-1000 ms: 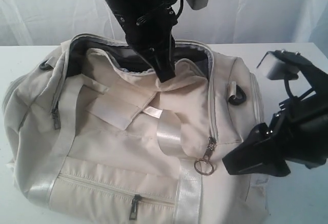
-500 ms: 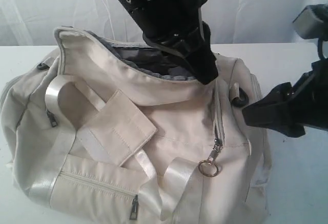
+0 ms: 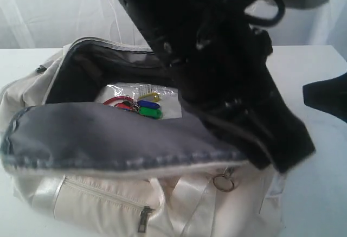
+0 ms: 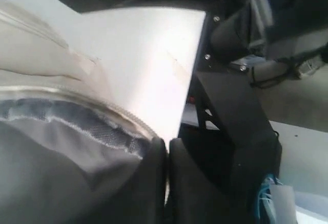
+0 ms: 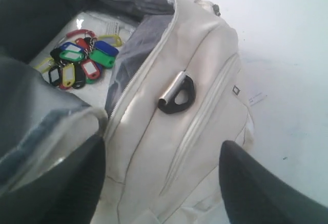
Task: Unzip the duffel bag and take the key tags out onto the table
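The cream duffel bag lies on the white table with its top flap folded toward the front, dark grey lining facing up. Inside the opening lie the key tags, red, green, yellow and blue, on a white sheet. My left gripper is shut on the flap's zipper edge at the bag's right front; the fingers press together on that edge. My right gripper hovers open over the bag's end, apart from it, with the key tags off to one side.
A brass ring zipper pull hangs at the bag's front right. A front pocket zipper sits low on the bag. A black strap ring lies on the bag's end. The left arm spans the bag's right half. White curtain behind.
The left gripper has dragged the flap forward and to the right, turning it lining-up and uncovering the key tags. The right gripper has drawn back toward the right edge of the view.
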Action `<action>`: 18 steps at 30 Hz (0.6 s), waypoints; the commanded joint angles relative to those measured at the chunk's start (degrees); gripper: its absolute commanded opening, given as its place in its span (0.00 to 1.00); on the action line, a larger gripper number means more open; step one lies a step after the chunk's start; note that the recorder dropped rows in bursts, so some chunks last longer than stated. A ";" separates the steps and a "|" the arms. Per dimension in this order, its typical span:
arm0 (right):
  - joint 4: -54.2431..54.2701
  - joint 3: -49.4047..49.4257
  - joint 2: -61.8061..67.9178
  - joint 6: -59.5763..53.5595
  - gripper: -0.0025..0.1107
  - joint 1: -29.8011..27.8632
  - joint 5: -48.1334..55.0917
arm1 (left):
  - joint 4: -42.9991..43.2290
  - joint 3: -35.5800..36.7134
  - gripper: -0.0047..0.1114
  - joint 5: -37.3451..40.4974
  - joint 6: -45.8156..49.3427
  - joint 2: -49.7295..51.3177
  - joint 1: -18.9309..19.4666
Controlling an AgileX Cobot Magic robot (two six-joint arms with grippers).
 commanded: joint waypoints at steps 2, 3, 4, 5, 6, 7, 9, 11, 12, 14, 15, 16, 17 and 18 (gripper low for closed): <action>-0.31 -0.50 -4.56 0.57 0.55 -0.02 0.53 | -0.76 4.33 0.04 5.11 -4.58 -3.24 -5.61; -0.31 -0.50 -5.06 0.57 0.55 -0.02 0.53 | -0.76 5.26 0.04 5.11 -5.07 -3.66 -6.36; -0.31 -0.50 -5.48 0.57 0.55 -0.02 0.53 | -0.62 6.25 0.04 5.11 -5.48 -3.98 -7.04; -0.31 -0.50 -6.00 0.57 0.55 -0.02 0.53 | -0.62 7.29 0.04 5.11 -5.63 -4.23 -7.69; -0.31 -0.50 -6.35 0.66 0.55 -0.02 0.70 | -0.62 8.39 0.04 5.11 -5.78 -4.36 -8.11; -0.31 -0.50 -6.56 0.85 0.55 -0.02 0.83 | -0.74 9.45 0.04 5.11 -6.00 -4.63 -8.69; -0.31 -0.50 -6.95 2.10 0.55 -0.02 1.23 | -0.84 11.53 0.04 5.11 -6.29 -4.62 -9.48; -0.31 -0.50 -7.35 2.87 0.55 -0.02 1.76 | -0.84 13.77 0.04 5.11 -6.29 -4.62 -10.00; -0.31 -0.50 -7.51 3.03 0.55 -0.02 1.87 | -0.84 14.65 0.04 5.11 -6.29 -4.62 -10.16; 0.50 -0.50 -7.58 3.66 0.55 -0.02 2.11 | -0.73 17.84 0.04 5.11 -6.29 -4.62 -10.27; 0.62 -0.50 -7.58 3.62 0.55 -0.02 2.11 | -0.73 18.82 0.04 4.62 -6.29 -4.62 -10.27; 1.04 -0.50 -7.58 3.62 0.55 -0.02 2.11 | -0.73 20.52 0.04 2.96 -6.29 -4.62 -10.27; 1.78 -0.50 -7.58 3.62 0.55 -0.02 2.28 | -0.73 21.22 0.04 2.64 -6.29 -4.62 -10.27; 3.29 -0.50 -7.58 3.62 0.55 -0.02 2.80 | -0.73 22.26 0.04 3.28 -6.06 -4.62 -10.27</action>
